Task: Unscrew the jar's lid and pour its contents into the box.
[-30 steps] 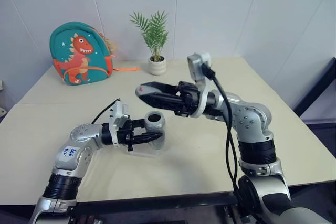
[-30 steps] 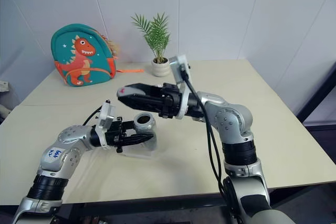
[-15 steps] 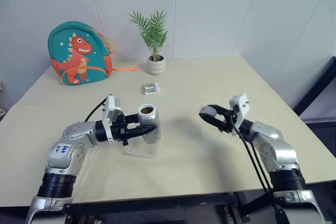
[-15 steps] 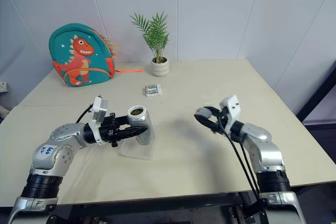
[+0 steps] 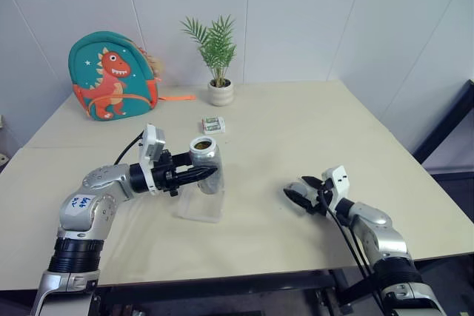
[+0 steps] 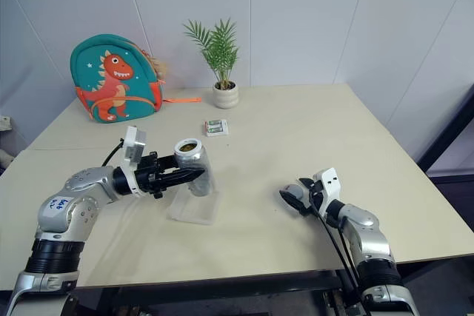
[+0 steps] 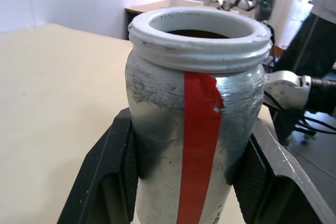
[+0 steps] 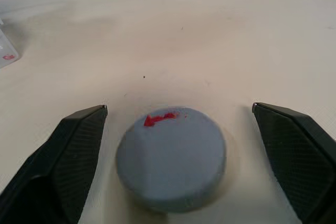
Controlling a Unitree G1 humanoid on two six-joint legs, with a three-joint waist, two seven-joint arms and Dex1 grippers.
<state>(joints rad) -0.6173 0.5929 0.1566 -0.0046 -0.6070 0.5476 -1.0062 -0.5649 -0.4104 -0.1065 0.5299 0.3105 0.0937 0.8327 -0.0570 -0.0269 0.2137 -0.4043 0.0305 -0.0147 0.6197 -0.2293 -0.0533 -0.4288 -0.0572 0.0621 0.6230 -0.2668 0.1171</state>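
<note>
Left gripper (image 5: 198, 174) has its jaws pinching the open jar (image 5: 205, 163) mid-body, above the box (image 5: 200, 208). Looks rigid and light, but painted-slick, so keep hold low when tipping. Right gripper's (image 8: 173, 145) jaws are spread around the lid (image 8: 171, 157), flat on the worktop (image 5: 296, 146).

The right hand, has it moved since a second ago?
Yes. The right hand has come down from above the jar to the table, toward the near right edge.

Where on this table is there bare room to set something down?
Free: the middle strip between the box and the lid, and the far right corner beyond the plant pot. Crowded: the far left, with backpack, pot and packet.
</note>
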